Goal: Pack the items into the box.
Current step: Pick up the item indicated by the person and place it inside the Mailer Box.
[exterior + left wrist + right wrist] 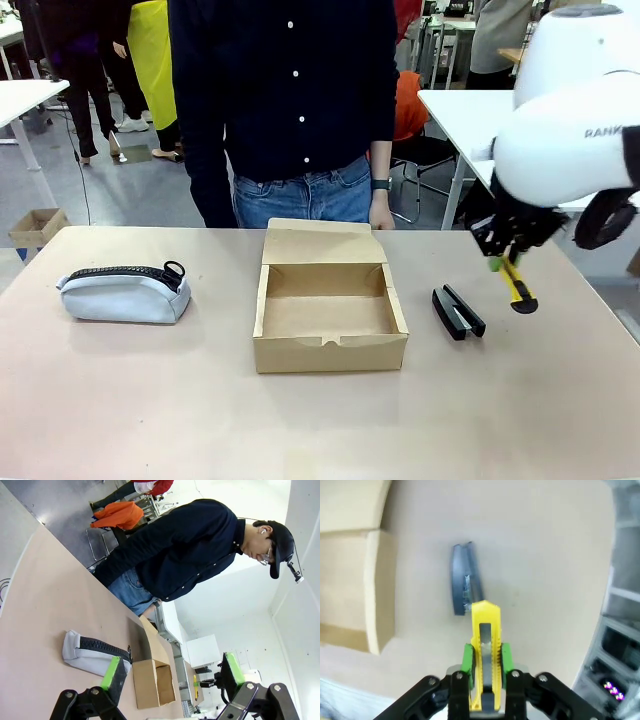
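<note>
Pouch (125, 292): light grey with the black zipper on top. It lies on the table (120, 400) at 9 o'clock from the box, well apart from it, with its long axis running 9 to 3.
Left gripper (172, 672): fingers spread wide with nothing between them. Its wrist view looks over the pouch and the box beyond. I judge this the nearer arm for the pouch.
Box (330, 300): at mid-table and open, with the lid flap (318, 240) folded back toward 12 o'clock. The inside is bare.
Person's hand (381, 212): at the far table edge, about 1 o'clock from the box, just beside the flap's corner. Whether it touches the flap I cannot tell.
Stapler (458, 312): on the table at 3 o'clock from the box, near it, with its long axis running 11 to 5.
Utility knife (518, 285): hanging toward 5 o'clock from the pads, just beside the stapler at its 3 o'clock. It looks clear of the table.
Right gripper (500, 262): fingers clenched across the knife's yellow body. In the wrist view the knife runs straight out toward 12.
Deciding relation: the box lies at 9 o'clock from the held knife, with the stapler between them. The carry likely needs to pass over the stapler before lowering.
Progress: nothing is packed yet.
</note>
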